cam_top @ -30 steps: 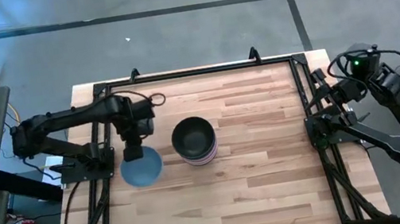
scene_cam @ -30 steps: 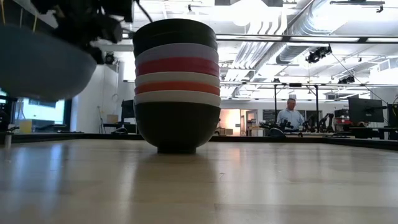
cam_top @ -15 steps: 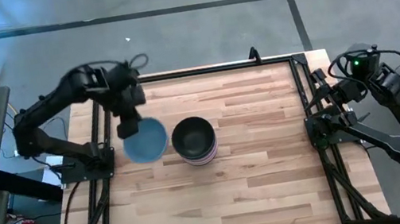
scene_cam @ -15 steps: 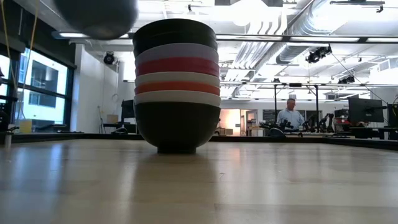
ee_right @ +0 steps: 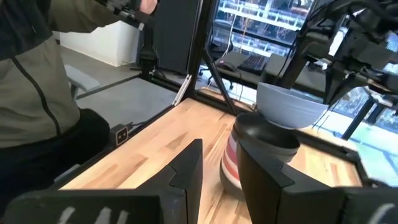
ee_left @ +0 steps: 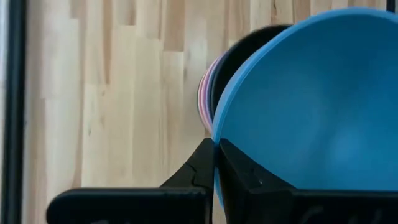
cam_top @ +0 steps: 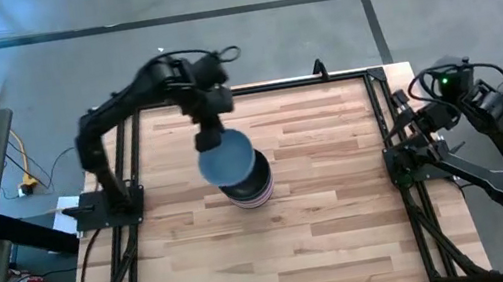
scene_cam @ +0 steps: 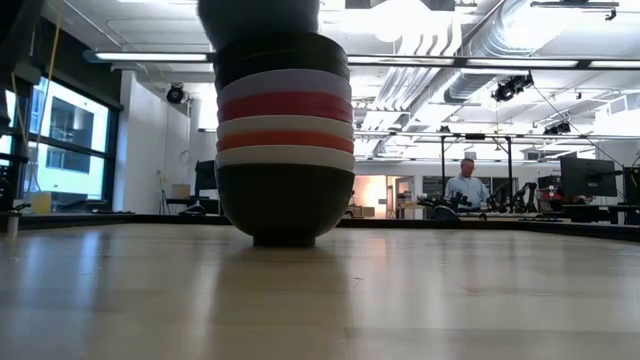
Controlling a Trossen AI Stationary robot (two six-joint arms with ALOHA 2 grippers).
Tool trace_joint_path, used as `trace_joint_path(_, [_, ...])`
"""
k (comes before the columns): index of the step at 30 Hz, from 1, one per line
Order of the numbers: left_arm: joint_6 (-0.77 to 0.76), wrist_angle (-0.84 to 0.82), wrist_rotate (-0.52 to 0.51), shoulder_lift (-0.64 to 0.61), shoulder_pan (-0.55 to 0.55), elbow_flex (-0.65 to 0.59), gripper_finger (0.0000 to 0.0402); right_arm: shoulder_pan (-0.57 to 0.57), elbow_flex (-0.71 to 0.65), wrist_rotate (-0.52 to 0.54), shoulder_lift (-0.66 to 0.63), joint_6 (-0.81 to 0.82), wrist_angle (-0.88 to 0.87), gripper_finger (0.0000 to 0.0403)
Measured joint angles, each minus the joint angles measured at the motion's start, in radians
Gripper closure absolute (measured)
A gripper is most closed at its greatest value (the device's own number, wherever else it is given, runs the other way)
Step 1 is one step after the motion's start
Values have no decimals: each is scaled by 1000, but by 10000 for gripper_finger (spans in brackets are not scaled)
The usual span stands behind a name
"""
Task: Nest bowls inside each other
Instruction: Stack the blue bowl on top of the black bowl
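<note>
- The left gripper (cam_top: 210, 127) is clamped on the rim of the blue bowl (cam_top: 226, 158), one finger inside the rim and one outside
- That bowl hangs in the air right above the stack of bowls (cam_top: 246, 184), overlapping it from the far left side and not yet seated in it
- In the left wrist view the blue bowl (ee_left: 311, 106) fills most of the right half of the picture, with the black rim and pink edges of the stack (ee_left: 214, 87) showing just behind it
- The stack stands upright near the middle of the wooden table (cam_top: 325, 220)
- In the low view the stack (scene_cam: 284, 140) shows a black bowl at the bottom, then white, red, white, magenta and lavender bands, with a black bowl on top
- The underside of the held bowl (scene_cam: 258, 15) shows at the top of the low view, just over the stack
- The right gripper (ee_right: 217, 165) waits at the right edge of the table, fingers apart and holding nothing
- A person in a dark sleeve (ee_right: 37, 93) stands beside the table in the right wrist view
- Another person (scene_cam: 466, 182) is far back in the room
</note>
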Motion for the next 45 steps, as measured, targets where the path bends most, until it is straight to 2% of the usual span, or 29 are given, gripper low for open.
trace_joint_path(3, [25,1,22,82,-3,51,401,0,0,8,0,-46,-66,311])
trace_joint_path(8, [45,-1,33,157,-7,62,401,0,0,9,0,-113,-151,311])
trace_joint_path(15, [61,-1,34,208,-33,62,401,0,0,9,0,-135,-146,311])
trace_joint_path(37, [50,69,29,232,-92,62,401,0,0,-29,0,-158,-138,311])
trace_joint_path(45, [54,77,41,301,-100,62,401,0,0,-61,0,-183,-138,311])
